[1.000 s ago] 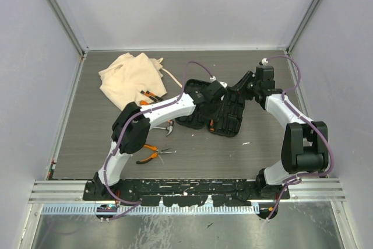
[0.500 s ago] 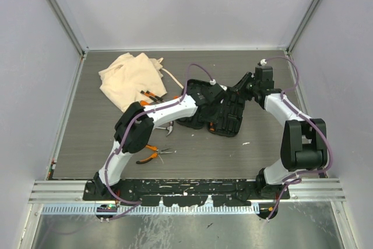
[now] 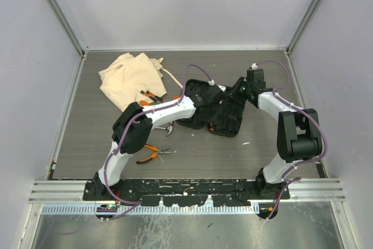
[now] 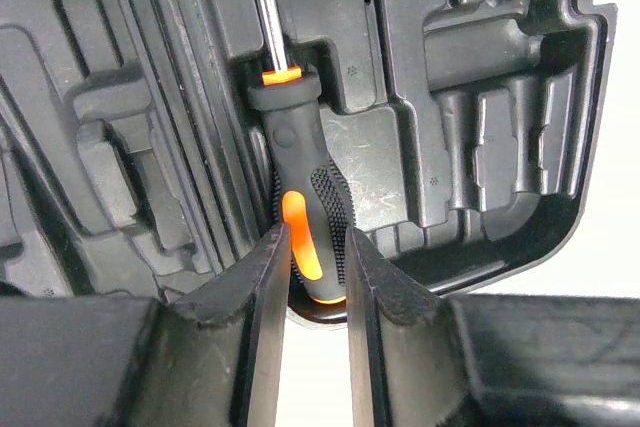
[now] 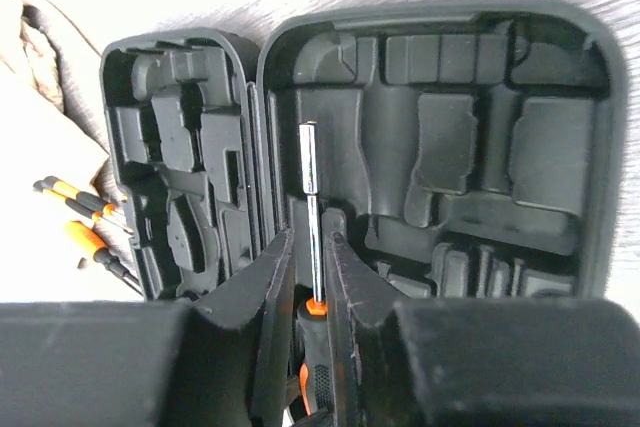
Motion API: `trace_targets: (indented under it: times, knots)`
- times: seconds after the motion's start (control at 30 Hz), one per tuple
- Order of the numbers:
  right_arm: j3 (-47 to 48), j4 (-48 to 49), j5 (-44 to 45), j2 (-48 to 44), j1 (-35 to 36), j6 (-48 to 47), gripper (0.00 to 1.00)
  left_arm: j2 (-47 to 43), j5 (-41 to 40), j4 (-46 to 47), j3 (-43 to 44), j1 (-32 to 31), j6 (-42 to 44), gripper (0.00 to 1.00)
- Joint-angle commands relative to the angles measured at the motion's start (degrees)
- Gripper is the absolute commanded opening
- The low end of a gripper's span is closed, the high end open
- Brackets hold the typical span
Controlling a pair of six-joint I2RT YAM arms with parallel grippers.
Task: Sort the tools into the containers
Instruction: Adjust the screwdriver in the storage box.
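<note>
The black tool case [image 3: 230, 122] lies open in mid-table. An orange-and-black screwdriver [image 4: 300, 157] lies in its right half beside the hinge. My left gripper [image 4: 312, 232] is closing just above the butt end of its handle, over the case [image 3: 220, 93]. My right gripper [image 5: 310, 237] hovers over the same screwdriver's shaft [image 5: 311, 187], with its jaws a narrow gap apart and empty, at the case's far right [image 3: 238, 90]. The beige bag [image 3: 129, 77] lies at the far left. Loose screwdrivers [image 3: 150, 95], a hammer [image 3: 168, 127] and pliers [image 3: 152, 153] lie on the table.
The case's moulded recesses [image 5: 470, 147] apart from the screwdriver's hold nothing. The loose screwdrivers [image 5: 85, 217] lie just left of the case, next to the bag's edge [image 5: 20, 47]. Grey walls close in the table on three sides.
My right gripper has moved left, from beside the case's far right corner to over the case. My left gripper has shifted only slightly over the case.
</note>
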Motion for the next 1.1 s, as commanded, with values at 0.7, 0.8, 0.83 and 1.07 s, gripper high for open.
trace_targets:
  times: [0.7,0.8,0.83,1.07]
  knots:
    - [10.7,-1.0,5.0,11.3,4.3,0.1,0.19,-1.3,-0.8,-1.2,-2.3,-0.3,-0.3,0.26]
    - [11.0,-1.1,4.5,12.2,4.4,0.0,0.19,-1.2,-0.8,-1.3,-2.3,-0.2,-0.2,0.26]
    - [11.1,-1.1,4.5,12.4,4.5,0.0,0.19,-1.3,-0.7,-1.3,-2.2,-0.3,-0.2,0.26]
    - [11.2,-1.4,5.4,14.0,4.7,-0.7,0.19,-1.5,-0.8,-1.2,-2.7,-0.2,-0.4,0.25]
